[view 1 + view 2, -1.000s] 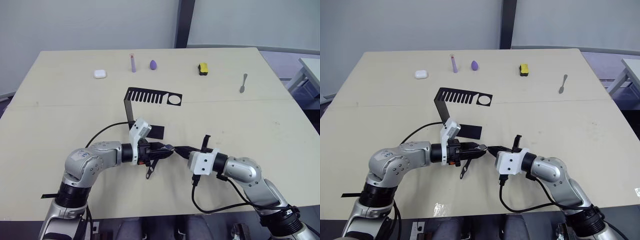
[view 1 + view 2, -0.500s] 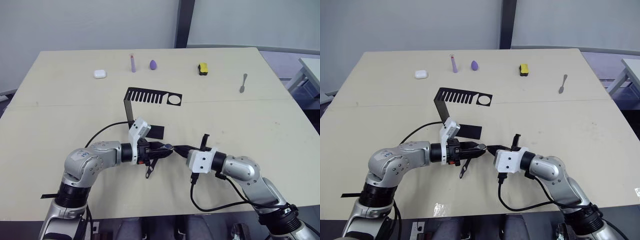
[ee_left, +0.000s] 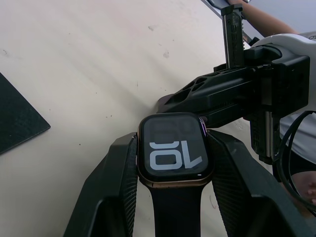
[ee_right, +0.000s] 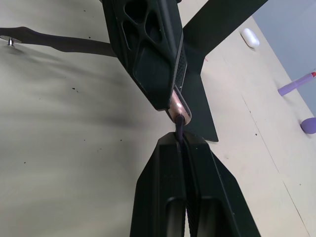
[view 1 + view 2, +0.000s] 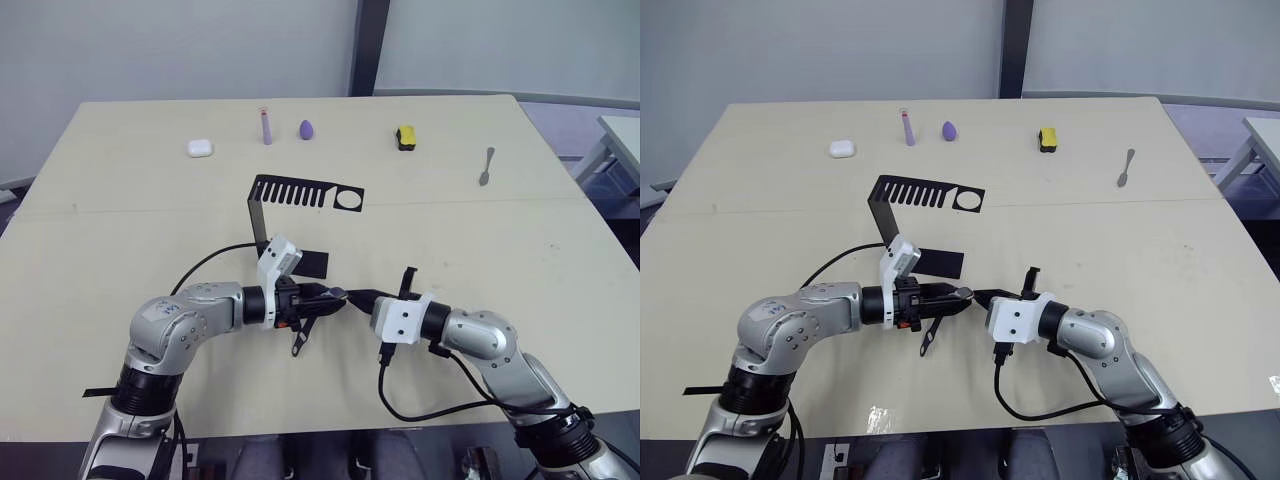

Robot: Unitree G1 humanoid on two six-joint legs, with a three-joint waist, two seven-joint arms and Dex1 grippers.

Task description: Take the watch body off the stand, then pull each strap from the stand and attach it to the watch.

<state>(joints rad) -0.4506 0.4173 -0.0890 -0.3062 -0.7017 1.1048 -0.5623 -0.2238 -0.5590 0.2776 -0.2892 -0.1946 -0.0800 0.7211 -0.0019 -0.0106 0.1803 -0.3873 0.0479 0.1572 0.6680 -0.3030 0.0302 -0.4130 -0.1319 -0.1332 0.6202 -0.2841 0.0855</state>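
Near the middle of the table's (image 5: 120, 230) front half the two grippers meet tip to tip. The left gripper (image 5: 335, 297) has its fingers closed on the sides of the watch body (image 3: 174, 150), whose black screen with white digits faces the left wrist camera; one strap (image 5: 300, 338) already hangs from the case and trails down to the tabletop below the gripper. The right gripper (image 5: 983, 297) has its fingers pressed together on the second strap (image 4: 179, 124), a thin dark band whose end touches the metallic edge of the watch body where the left gripper's finger holds it. The stand (image 5: 300, 195) sits just behind the grippers, toward the table's centre, its flat foot (image 5: 312, 264) on the surface beside the left wrist and its slotted top with the round hole pointing toward the right edge. Along the back edge lie a white case (image 5: 200, 148), a lilac stick (image 5: 266, 127), a purple drop shape (image 5: 306, 128), a yellow-black block (image 5: 405, 137) and, nearer the right edge, a spoon (image 5: 486, 167).
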